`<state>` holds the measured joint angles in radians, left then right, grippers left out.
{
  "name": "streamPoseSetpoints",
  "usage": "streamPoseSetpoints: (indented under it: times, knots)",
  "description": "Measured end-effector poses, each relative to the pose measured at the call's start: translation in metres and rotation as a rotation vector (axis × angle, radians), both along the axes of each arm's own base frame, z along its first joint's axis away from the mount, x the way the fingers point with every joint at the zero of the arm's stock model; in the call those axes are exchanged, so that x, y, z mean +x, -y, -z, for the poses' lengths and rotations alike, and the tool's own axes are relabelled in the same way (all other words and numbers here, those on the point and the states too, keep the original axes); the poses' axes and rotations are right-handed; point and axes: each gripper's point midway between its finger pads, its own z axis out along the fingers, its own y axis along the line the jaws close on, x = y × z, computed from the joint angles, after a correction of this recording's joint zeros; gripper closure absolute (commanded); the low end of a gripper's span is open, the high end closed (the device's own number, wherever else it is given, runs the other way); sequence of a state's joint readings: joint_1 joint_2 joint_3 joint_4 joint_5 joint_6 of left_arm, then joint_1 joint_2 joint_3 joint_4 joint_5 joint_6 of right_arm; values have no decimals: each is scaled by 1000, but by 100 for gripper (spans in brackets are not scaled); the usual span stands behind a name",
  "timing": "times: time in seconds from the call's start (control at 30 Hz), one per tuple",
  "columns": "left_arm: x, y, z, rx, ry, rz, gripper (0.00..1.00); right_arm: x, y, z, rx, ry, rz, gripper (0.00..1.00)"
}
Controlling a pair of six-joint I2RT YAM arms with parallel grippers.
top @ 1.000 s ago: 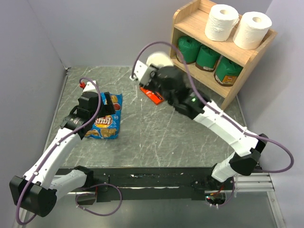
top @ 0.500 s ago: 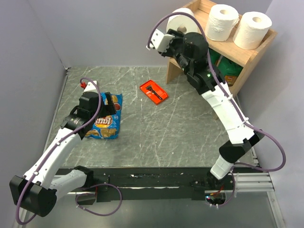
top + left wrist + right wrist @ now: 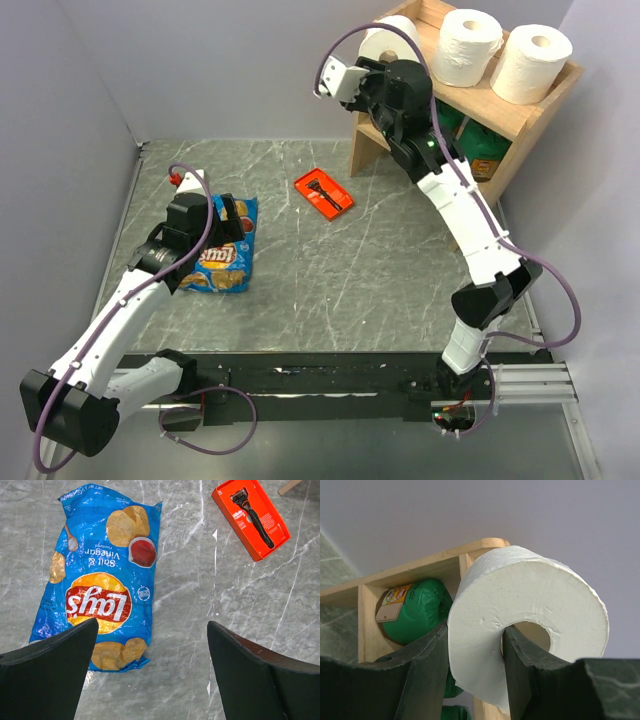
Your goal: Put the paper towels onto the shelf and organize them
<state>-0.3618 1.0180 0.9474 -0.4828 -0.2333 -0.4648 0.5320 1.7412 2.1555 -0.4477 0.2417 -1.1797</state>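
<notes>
My right gripper [image 3: 386, 58] [image 3: 476, 627] is shut on a white paper towel roll [image 3: 393, 34] [image 3: 530, 605], one finger inside the hollow tube and the other against the outer wrap. It holds the roll on its side at the left end of the wooden shelf's [image 3: 502, 112] [image 3: 420, 566] top, and contact with the board is hidden. Two more paper towels [image 3: 466, 45] [image 3: 532, 62] stand upright on that top board. My left gripper [image 3: 233, 214] [image 3: 152, 625] hangs open and holds nothing over the table beside a chip bag.
A blue Lay's chip bag [image 3: 222, 252] [image 3: 100, 580] lies flat at the left. An orange razor pack [image 3: 323, 192] [image 3: 250, 517] lies mid-table near the shelf's foot. Green canisters [image 3: 478, 152] [image 3: 415, 612] fill the lower tier. Grey walls close in on three sides.
The right arm has swung the roll up from in front of the lower tier to the top board's left end. The left arm has stayed still.
</notes>
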Motion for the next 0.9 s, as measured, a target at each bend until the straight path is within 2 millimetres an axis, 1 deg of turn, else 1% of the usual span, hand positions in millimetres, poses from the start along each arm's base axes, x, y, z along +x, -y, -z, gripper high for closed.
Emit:
streamPoseSetpoints:
  times: [0.1, 0.2, 0.33, 0.6, 0.7, 0.9]
  knots:
    - [0, 0, 0, 0, 0, 0, 4, 11, 1, 6, -9, -1, 13, 67]
    - [0, 0, 0, 0, 0, 0, 4, 16, 3, 11, -18, -6, 22, 67]
    - [0, 0, 0, 0, 0, 0, 4, 21, 8, 7, -12, 10, 35, 68]
    - [1, 0, 3, 3, -9, 0, 4, 28, 14, -9, 18, 63, 51, 68]
    - [1, 0, 3, 3, -9, 0, 4, 32, 17, -8, 21, 67, 60, 67]
    - [1, 0, 3, 3, -9, 0, 4, 42, 24, 0, 16, 56, 81, 64]
